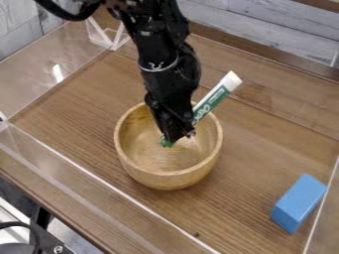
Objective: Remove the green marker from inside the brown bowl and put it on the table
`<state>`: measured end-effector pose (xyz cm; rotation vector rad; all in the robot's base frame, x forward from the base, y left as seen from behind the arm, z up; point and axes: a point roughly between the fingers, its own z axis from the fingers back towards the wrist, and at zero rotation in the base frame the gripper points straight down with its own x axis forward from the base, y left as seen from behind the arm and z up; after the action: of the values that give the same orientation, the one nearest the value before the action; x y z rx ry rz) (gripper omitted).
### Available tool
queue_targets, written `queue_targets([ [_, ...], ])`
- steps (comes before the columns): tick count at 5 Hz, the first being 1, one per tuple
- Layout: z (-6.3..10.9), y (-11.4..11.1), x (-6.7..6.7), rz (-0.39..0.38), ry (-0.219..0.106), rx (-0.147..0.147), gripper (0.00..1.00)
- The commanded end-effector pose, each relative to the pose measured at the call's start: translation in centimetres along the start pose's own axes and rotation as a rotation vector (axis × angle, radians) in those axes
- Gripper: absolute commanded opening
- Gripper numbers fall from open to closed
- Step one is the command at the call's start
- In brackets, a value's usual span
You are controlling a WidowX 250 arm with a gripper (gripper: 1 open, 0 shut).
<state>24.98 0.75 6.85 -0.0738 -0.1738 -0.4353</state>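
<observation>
The bowl [166, 151] sits mid-table [79, 119], with a blue block [299, 201] off toward the near right corner, well apart from it. My gripper [172, 136] reaches almost straight down into the bowl, its jaws pinched on the marker [212, 99] at its lower, green end. The marker lies tilted, its long axis running from my fingertips up and to the right, so the white end pokes out over the bowl's far right rim. Whether it touches that rim I cannot tell. So the marker's bulk hangs to the right of my grip and above it. I judge the next move turns on lifting that low end clear of the rim before I carry it sideways to bare table.
</observation>
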Motion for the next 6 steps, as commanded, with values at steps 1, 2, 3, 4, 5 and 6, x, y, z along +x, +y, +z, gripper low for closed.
queue_targets([
  [1, 2.0, 0.7, 1.2, -0.001, -0.060, 0.024, 0.00],
  [2, 2.5, 0.7, 1.2, -0.003, -0.062, 0.015, 0.00],
  [3, 3.0, 0.7, 1.2, -0.006, -0.063, 0.005, 0.00],
  [4, 3.6, 0.8, 1.2, -0.009, -0.068, -0.003, 0.00],
  [5, 4.3, 1.0, 1.2, -0.010, -0.074, -0.008, 0.00],
  [6, 4.9, 1.1, 1.1, -0.006, -0.081, -0.014, 0.00],
])
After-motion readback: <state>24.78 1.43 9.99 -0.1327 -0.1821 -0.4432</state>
